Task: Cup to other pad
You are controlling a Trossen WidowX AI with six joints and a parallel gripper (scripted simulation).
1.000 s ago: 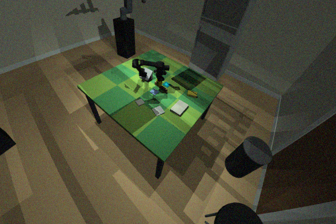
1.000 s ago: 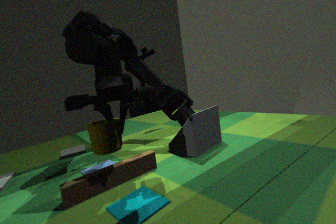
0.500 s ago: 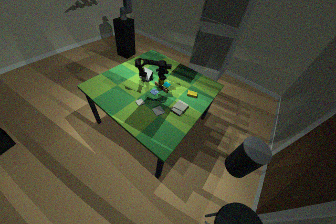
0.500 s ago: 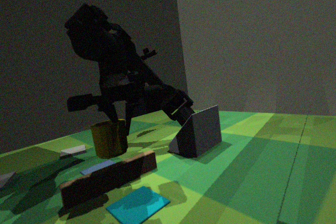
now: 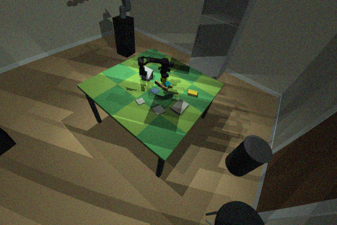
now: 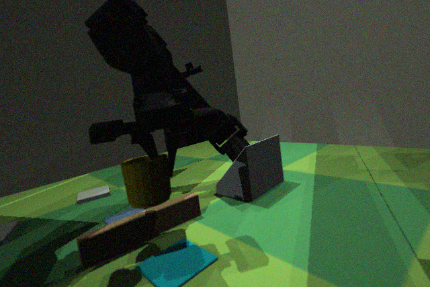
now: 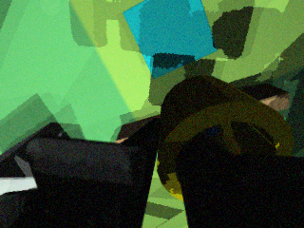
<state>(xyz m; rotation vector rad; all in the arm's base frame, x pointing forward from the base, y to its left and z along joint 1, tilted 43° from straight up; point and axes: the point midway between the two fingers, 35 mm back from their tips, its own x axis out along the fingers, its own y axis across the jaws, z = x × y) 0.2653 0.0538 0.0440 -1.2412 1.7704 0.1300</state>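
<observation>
- The top view takes in the whole green table (image 5: 114,99), where the arm reaches down near the middle with the yellow cup (image 5: 163,79) small beneath it, beside the teal pad (image 5: 168,83) and the blue-grey pad (image 5: 154,90).
- The exterior view shows the cup (image 6: 146,180) upright behind the brown wooden bar (image 6: 138,226), the pincer (image 6: 160,162) clamped on its rim; whether the base touches the table cannot be told.
- The wrist view alone looks into the cup (image 7: 223,123): its inside is dark, the marbles not clearly seen, and the teal pad (image 7: 173,30) lies beyond it.
- The grey wedge (image 6: 253,169) stands right of the cup.
</observation>
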